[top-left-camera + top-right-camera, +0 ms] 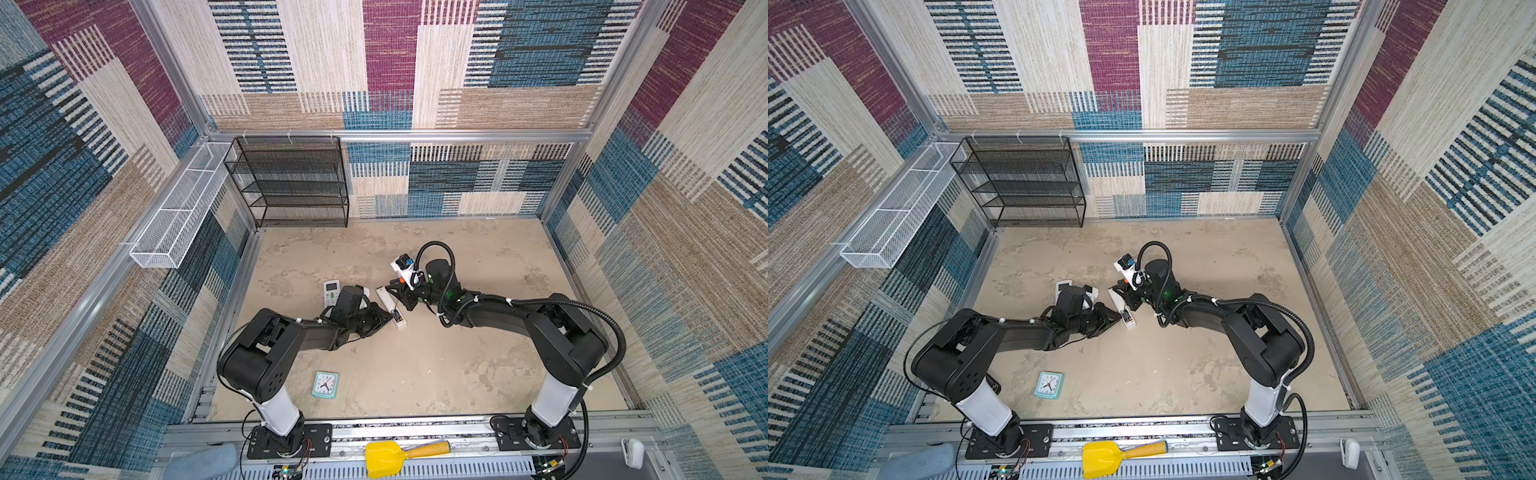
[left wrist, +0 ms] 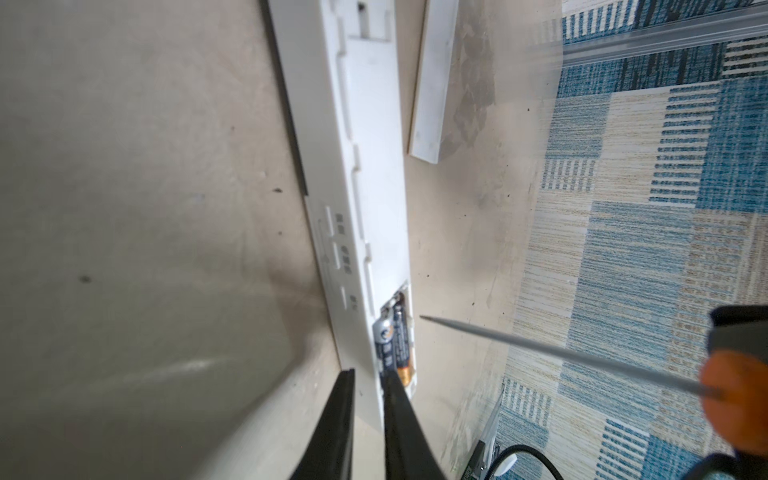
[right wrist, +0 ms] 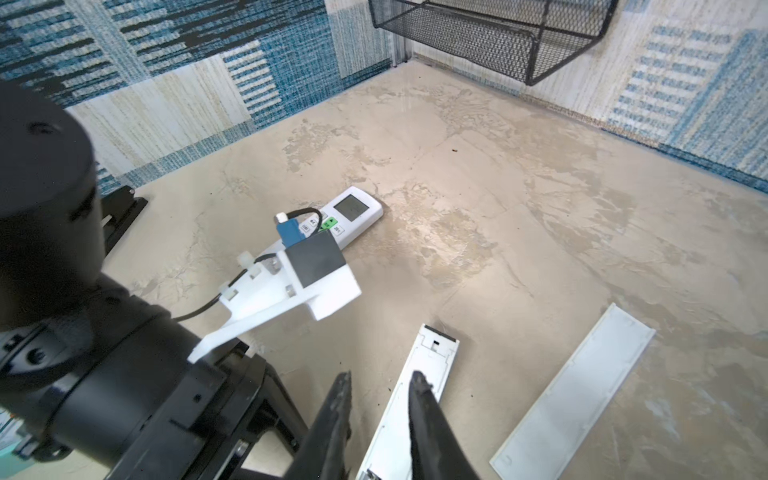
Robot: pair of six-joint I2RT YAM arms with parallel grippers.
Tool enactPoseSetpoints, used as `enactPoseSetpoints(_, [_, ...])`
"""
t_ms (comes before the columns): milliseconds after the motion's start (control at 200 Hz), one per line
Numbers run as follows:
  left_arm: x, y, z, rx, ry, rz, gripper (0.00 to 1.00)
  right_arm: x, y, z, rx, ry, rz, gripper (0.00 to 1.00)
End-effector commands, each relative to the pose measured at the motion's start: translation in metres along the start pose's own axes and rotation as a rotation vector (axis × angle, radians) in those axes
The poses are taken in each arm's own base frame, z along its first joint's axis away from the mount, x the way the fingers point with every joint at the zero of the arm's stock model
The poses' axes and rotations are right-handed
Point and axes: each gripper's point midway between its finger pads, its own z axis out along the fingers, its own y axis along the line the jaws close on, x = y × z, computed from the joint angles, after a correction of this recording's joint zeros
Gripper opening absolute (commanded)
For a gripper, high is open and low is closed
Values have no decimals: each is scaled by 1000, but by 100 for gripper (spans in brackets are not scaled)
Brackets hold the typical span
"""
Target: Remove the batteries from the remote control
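Batteries (image 2: 395, 340) in remote control (image 2: 365, 166), left gripper (image 2: 369, 374) low, narrow astride its edge, right gripper (image 3: 380, 376) angled down, clamping screwdriver (image 2: 540, 348)

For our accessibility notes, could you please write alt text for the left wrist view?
A long white remote lies back-up with two dark batteries showing in its open compartment. The left gripper straddles the remote's edge there with narrowly parted fingertips, an orange-handled screwdriver points its tip at the compartment, and the loose cover lies alongside.
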Motion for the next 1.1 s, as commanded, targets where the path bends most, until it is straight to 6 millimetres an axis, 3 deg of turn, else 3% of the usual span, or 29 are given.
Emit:
enactPoseSetpoints(0, [-2, -6, 1, 9, 3, 16, 18, -2, -13, 2, 73, 13, 84, 0])
enactPoseSetpoints(396, [-5, -4, 0, -21, 0, 28, 18, 8, -25, 1, 147, 57, 189, 0])
enactPoseSetpoints(786, [-3, 2, 4, -36, 3, 20, 18, 14, -20, 5, 127, 71, 212, 0])
enactPoseSetpoints(1092, [-1, 5, 4, -42, 8, 13, 18, 1, -24, 0, 175, 55, 203, 0])
